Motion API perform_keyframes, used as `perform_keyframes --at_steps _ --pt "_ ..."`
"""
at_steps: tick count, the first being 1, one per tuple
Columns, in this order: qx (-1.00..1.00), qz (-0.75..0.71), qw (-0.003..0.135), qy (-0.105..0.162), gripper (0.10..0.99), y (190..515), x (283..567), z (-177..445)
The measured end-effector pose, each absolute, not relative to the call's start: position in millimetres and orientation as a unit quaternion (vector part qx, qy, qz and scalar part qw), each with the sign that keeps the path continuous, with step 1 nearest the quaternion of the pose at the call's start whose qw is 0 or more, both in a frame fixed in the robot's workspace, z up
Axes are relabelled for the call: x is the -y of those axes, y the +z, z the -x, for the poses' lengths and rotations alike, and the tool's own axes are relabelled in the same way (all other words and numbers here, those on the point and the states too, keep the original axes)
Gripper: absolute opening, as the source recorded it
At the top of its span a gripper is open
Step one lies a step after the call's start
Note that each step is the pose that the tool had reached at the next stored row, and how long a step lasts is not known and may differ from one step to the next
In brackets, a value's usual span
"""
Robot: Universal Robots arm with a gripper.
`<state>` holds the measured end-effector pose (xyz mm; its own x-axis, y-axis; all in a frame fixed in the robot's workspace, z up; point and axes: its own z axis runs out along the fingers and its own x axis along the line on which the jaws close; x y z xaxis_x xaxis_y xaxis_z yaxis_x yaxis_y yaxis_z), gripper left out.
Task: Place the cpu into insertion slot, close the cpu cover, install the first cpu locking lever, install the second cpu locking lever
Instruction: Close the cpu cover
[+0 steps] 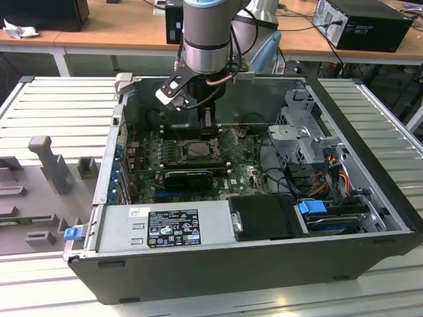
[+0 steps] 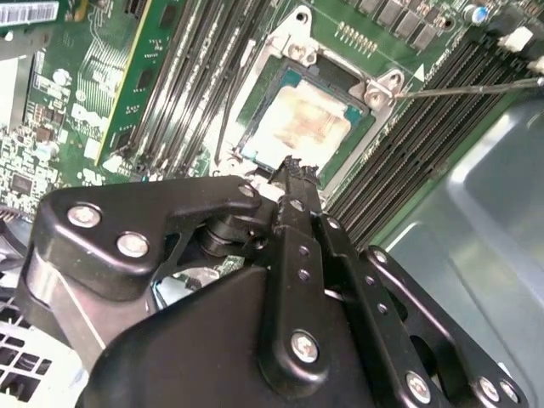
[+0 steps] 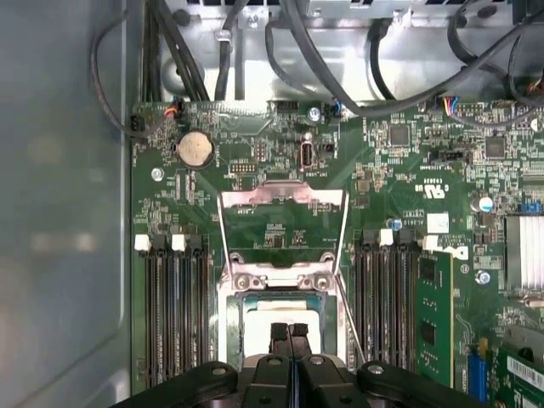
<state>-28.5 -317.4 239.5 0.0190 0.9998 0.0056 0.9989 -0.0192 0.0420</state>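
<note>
2 black fingertips (image 3: 279, 333) of the black linkage gripper (image 3: 289, 330) are pressed together with nothing between them, so the pincer is closed and empty. In both wrist views the tips sit just over one edge of the small flat square cpu (image 3: 257, 327), whose pale beige-silver face lies flat inside the square dark insertion slot (image 3: 280, 297) on the green circuit board (image 3: 408, 170). Whether the tips touch the chip cannot be told.

The thin silver-grey metal cpu cover (image 3: 255, 198) is swung open, away from the slot, and green board shows through its large square window. 1 thin steel locking lever (image 3: 348, 319) runs along the side of the slot, between it and a bank of long black memory slots (image 3: 378, 314).

In the exterior view the grey robot arm (image 1: 206, 39) reaches down into the open dark grey computer case (image 1: 370, 165), which lies on a ribbed metal table (image 1: 53, 105).
</note>
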Motion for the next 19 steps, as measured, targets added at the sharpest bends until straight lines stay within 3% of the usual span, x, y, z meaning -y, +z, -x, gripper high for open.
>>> perform_keyframes --at_steps 19 --pt "-0.700 -0.714 0.009 0.012 0.106 271 317 12"
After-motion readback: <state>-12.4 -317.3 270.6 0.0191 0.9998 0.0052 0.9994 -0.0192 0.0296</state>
